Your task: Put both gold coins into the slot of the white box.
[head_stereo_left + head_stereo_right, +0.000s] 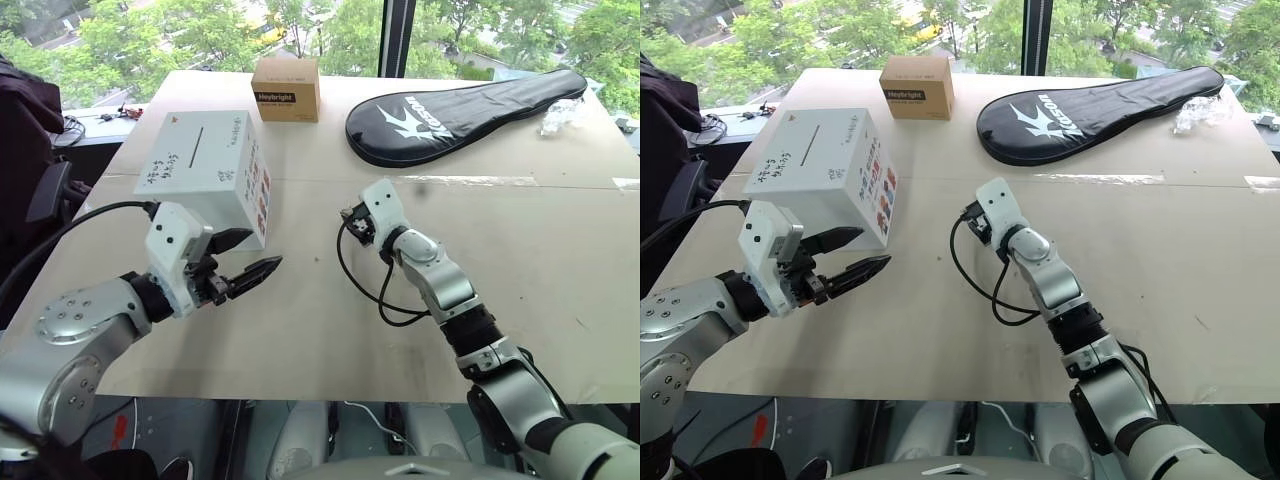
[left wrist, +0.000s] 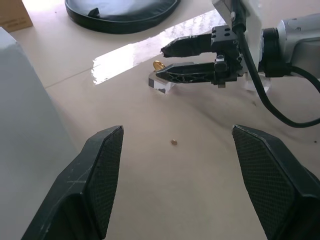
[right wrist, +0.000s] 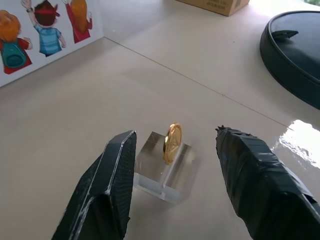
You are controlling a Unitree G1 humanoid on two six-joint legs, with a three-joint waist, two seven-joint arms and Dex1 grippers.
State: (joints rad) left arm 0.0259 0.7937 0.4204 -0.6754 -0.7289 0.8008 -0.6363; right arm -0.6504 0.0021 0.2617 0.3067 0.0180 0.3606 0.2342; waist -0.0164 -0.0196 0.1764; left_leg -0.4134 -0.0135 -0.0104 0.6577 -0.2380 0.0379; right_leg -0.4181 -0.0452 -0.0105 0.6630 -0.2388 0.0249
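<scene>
While the right end effector (image 3: 172,185) hangs low over the desk (image 1: 520,260), fingers apart either side of a coin (image 3: 172,142), nothing is gripped. Coin stands on edge in a clear block, likely so fingers can pinch its faces. White box (image 1: 205,165) sits at ten o'clock from it, slot (image 1: 199,138) facing up. Left end effector (image 1: 250,255) waits beside the box, fingers wide apart, empty.

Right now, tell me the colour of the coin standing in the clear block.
Gold: the round coin stands on edge in the clear plastic block, clearest in the right wrist view.
</scene>
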